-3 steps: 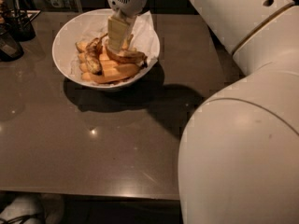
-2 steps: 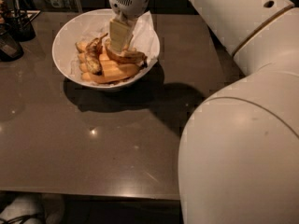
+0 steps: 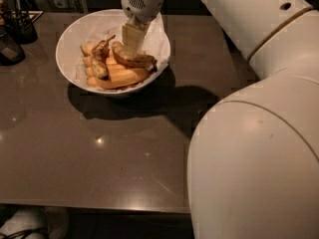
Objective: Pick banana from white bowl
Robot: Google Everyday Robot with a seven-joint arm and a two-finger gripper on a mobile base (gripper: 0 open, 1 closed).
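Brown-mottled banana [image 3: 135,60] lies in the white bowl [image 3: 67,36] at upper left, my gripper [image 3: 130,50] down on it. This is the grasp, though I cannot tell whether I grip it. Next, I judge, comes a straight lift.

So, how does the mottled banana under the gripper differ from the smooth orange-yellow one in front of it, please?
The mottled banana is curved and brown-flecked; the smooth banana is straighter and evenly orange-yellow. The mottled banana sits directly under the gripper; the smooth banana lies clear of it, nearer the front rim. Both are in the white bowl.
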